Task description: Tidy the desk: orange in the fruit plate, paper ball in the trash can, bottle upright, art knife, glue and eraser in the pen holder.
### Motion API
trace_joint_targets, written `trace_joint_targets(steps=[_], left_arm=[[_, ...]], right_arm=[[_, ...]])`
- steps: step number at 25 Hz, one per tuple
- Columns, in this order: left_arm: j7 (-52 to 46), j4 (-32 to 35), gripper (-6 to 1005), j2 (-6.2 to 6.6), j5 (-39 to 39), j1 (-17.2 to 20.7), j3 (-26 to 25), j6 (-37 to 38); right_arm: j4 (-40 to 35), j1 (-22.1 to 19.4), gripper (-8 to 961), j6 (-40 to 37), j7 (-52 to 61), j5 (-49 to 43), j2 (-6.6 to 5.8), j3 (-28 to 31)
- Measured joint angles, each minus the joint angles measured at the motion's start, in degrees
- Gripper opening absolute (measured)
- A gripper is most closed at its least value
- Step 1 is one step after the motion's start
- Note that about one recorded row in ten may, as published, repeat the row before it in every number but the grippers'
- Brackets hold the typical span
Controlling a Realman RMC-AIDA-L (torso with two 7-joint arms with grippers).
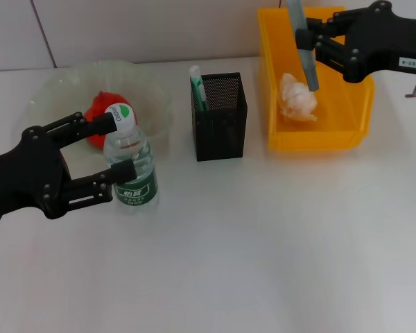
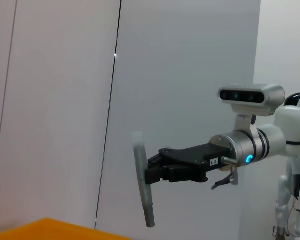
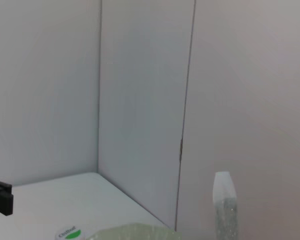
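On the white counter (image 1: 263, 243), the left pincer (image 1: 118, 149) stands spread near an upright water bottle (image 1: 130, 166), neither finger touching it. Just behind the bottle and that pincer, an orange (image 1: 97, 121) lies in the clear fruit plate (image 1: 55, 90). Beside the bottle, away from the left arm, a black mesh pen holder (image 1: 220, 118) carries a green-and-white glue stick (image 1: 197, 84). Over at the yellow bin (image 1: 319, 139), the right pincer (image 1: 312, 38) is clamped on a grey art knife (image 1: 301, 45), held nearly vertical with its lower end just above a crumpled paper ball (image 1: 298, 97) lying inside the bin. From the left wrist view, the same knife (image 2: 143, 187) hangs tilted in the right pincer (image 2: 150, 170) above the bin's edge (image 2: 45, 227).
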Motion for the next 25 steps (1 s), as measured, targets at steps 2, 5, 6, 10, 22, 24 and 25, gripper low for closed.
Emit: trace_joint_targets(steps=[2,5,6,10,22,24,25], left_arm=[[0.0,0.0,806,-0.04,0.0,0.0,0.0,0.0],[0.0,-0.1,806,-0.09,-0.1,0.0,0.0,0.0],[0.0,-0.1,806,-0.09,-0.1,0.0,0.0,0.0],[0.1,-0.4,806,-0.1,-0.1,0.0,0.0,-0.1],[0.8,-3.7,806,-0.14,-0.5,-0.8,0.0,-1.7],[0.9,-3.9,806,-0.15,-0.6,-0.8,0.0,-1.7],[0.9,-3.9,806,-0.15,-0.6,-0.8,0.0,-1.7]], right_arm=[[2.9,0.1,126,-1.1,-1.9,1.8,0.0,1.7],[7.5,0.9,126,-3.4,-4.7,4.0,0.0,4.6],[8.9,1.3,126,-4.2,-5.4,4.5,-0.02,5.8],[14.2,3.6,127,-6.0,-6.9,4.7,-0.47,9.3],[22.4,9.0,124,-4.9,-8.0,4.5,-2.06,9.8],[23.2,9.7,124,-4.1,-8.1,4.5,-2.26,9.8],[23.6,10.1,124,-3.8,-8.2,4.5,-2.34,9.8]])
